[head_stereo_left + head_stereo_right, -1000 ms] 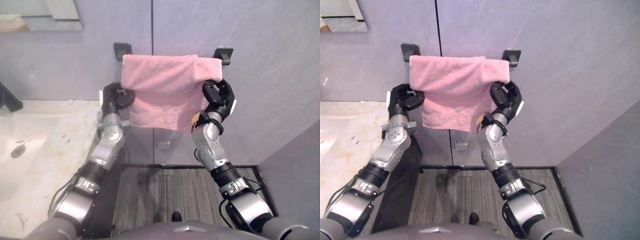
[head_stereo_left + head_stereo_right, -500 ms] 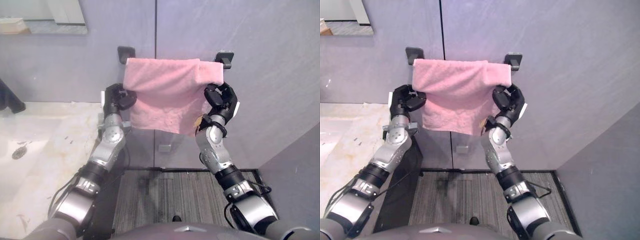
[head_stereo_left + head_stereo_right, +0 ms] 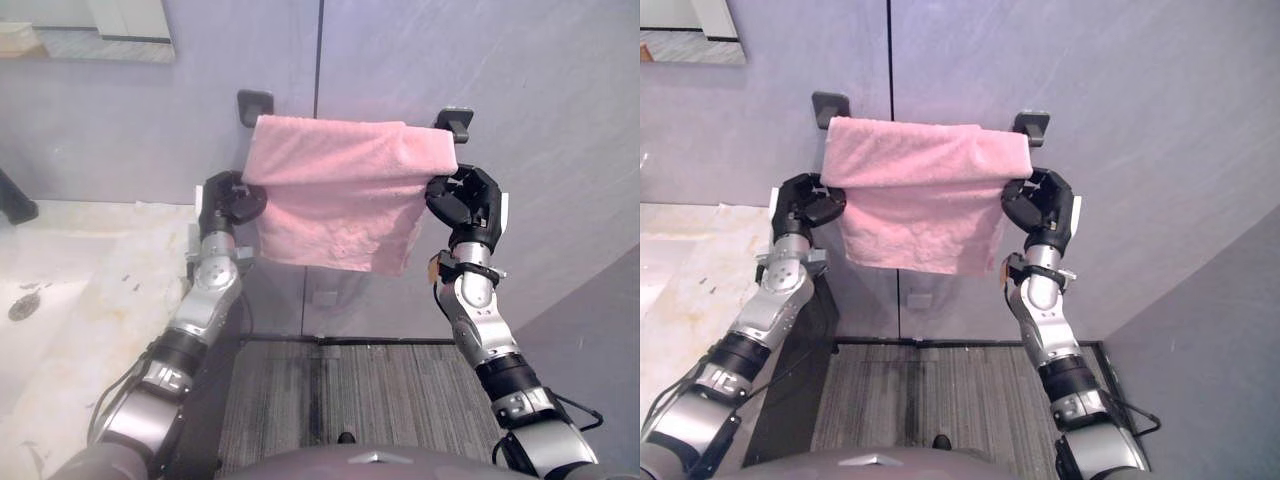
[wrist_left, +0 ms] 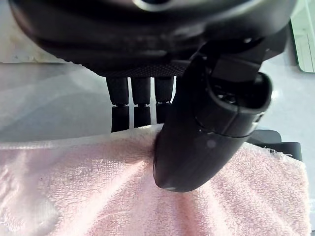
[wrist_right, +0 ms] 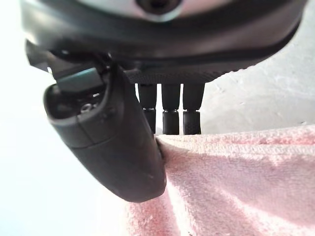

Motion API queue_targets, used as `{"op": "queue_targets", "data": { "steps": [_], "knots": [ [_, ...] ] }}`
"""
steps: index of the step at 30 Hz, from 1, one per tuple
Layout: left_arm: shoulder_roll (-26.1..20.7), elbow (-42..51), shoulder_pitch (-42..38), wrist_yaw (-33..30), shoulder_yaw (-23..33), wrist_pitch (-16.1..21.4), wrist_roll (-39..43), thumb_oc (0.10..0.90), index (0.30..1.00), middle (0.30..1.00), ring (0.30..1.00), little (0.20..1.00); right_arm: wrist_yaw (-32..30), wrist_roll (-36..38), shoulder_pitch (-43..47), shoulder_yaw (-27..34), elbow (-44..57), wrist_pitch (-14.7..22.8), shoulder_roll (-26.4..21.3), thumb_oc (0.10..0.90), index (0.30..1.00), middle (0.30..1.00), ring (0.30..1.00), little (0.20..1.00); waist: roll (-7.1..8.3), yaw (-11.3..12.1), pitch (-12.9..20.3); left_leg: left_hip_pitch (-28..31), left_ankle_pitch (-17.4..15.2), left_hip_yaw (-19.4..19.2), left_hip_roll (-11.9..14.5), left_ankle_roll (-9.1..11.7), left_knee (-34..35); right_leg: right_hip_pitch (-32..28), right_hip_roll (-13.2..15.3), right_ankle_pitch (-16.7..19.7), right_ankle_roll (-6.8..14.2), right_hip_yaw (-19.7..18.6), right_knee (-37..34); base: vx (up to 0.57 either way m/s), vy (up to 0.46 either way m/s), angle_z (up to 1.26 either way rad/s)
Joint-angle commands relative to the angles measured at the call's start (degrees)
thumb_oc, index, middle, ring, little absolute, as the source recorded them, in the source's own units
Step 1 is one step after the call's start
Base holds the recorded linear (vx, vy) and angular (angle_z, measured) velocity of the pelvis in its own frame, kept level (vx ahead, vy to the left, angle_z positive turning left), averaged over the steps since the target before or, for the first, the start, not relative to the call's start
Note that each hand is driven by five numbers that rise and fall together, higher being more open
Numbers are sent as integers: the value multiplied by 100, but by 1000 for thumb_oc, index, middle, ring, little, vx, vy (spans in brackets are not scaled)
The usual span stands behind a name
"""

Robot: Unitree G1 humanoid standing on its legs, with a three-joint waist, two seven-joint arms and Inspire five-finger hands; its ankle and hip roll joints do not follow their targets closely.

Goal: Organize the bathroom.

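A pink towel [image 3: 345, 190] hangs folded over a wall rail between two black brackets [image 3: 254, 103] on the grey wall. My left hand [image 3: 229, 198] pinches the towel's left edge, thumb [image 4: 206, 128] pressed on the cloth with the fingers behind it. At the right edge my right hand [image 3: 467, 200] holds the towel [image 5: 236, 182] the same way, its thumb [image 5: 118, 142] over the cloth. The towel [image 3: 920, 200] is drawn out wide between both hands and nearly spans the rail.
A pale marbled counter [image 3: 70, 300] with a sink drain [image 3: 22, 307] lies to the left. A mirror's lower edge [image 3: 90, 40] shows at the upper left. Below the towel is a dark striped floor mat [image 3: 340, 390]. A grey wall [image 3: 600, 330] closes in on the right.
My right hand has pulled the towel's right edge further right, spreading it wider along the rail. The left hand kept its hold at the left edge. The camera shifted slightly.
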State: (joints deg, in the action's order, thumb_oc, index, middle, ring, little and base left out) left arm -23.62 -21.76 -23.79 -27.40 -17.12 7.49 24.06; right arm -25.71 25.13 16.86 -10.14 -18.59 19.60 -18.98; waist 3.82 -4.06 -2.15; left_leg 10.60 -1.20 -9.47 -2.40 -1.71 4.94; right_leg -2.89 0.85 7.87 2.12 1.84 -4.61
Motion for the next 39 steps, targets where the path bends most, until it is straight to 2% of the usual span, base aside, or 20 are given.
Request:
{"op": "queue_targets", "data": {
  "steps": [1,6,7,8,9,10,11,24,29,33,35,39],
  "knots": [
    [-341,-45,-442,-190,680,499,-337,400,300,300,300,300,-164,329,-1030,841,-162,279,-718,400,300,300,300,300,-371,-475,43,-173,-182,-320,-50,-99,6,-152,-38,-615,367,148,175,0,0,0],
    [-332,-99,-487,-174,665,476,-319,400,300,300,300,300,-110,493,-1057,858,-188,151,-679,400,300,300,300,300,-368,-494,63,-177,-176,-320,-50,-93,6,-154,-49,-596,364,142,151,0,0,0],
    [-307,-131,-498,-137,634,474,-323,400,300,300,300,300,-20,511,-1053,847,-247,106,-646,463,394,394,394,394,-370,-486,65,-177,-175,-318,-48,-91,6,-158,-49,-597,360,154,151,0,0,0],
    [-289,-134,-502,-144,616,446,-324,543,514,514,514,514,4,539,-1052,821,-265,98,-629,800,900,900,900,900,-369,-484,61,-174,-174,-317,-48,-92,6,-165,-49,-597,357,158,147,0,0,0],
    [-289,-134,-502,-144,616,446,-324,543,514,514,514,514,4,539,-1052,821,-265,98,-629,800,900,900,900,900,-369,-484,61,-174,-174,-317,-48,-92,6,-165,-49,-597,357,158,147,0,0,0],
    [-261,-133,-497,-166,595,428,-326,689,733,733,733,733,-12,518,-1053,793,-265,97,-601,800,900,900,900,900,-368,-481,60,-175,-173,-314,-48,-93,6,-167,-48,-595,358,159,143,0,0,0],
    [-221,-147,-477,-129,557,372,-297,800,900,900,900,900,-55,409,-1060,745,-255,62,-555,800,900,900,900,900,-367,-469,58,-182,-174,-301,-51,-93,6,-168,-50,-596,358,166,139,-46,-22,0],
    [183,-55,280,555,387,35,39,800,900,900,900,900,63,122,-1258,393,-380,-260,-283,800,900,900,900,900,-342,-343,16,-214,-135,-187,-43,-86,6,-181,-81,-578,331,209,102,-51,-27,-8],
    [176,290,715,1051,225,-330,-61,800,900,900,900,900,-19,-15,-1366,297,-536,-360,-136,800,900,900,900,900,-345,-208,-52,-256,-95,-81,-23,-65,6,-196,-87,-554,312,281,66,-77,-44,-1],
    [152,545,1179,1115,193,-660,-2,800,900,900,900,900,-108,85,-1507,289,-796,-390,-28,800,900,900,900,900,-311,-41,-107,-321,-51,71,-10,-24,6,-232,-85,-526,306,408,0,-107,-70,10],
    [136,551,1285,1141,186,-681,27,800,900,900,900,900,-128,84,-1527,277,-850,-396,-19,800,900,900,900,900,-302,-13,-121,-341,-40,92,-6,-17,6,-228,-84,-520,303,434,-7,-114,-69,17],
    [166,423,1698,1361,147,-933,463,800,900,900,900,900,-89,27,-1575,169,-1036,-493,15,800,900,900,900,900,-276,97,-181,-395,-4,158,1,2,6,-218,-86,-493,296,529,-34,-124,-68,9]
  ]
}}
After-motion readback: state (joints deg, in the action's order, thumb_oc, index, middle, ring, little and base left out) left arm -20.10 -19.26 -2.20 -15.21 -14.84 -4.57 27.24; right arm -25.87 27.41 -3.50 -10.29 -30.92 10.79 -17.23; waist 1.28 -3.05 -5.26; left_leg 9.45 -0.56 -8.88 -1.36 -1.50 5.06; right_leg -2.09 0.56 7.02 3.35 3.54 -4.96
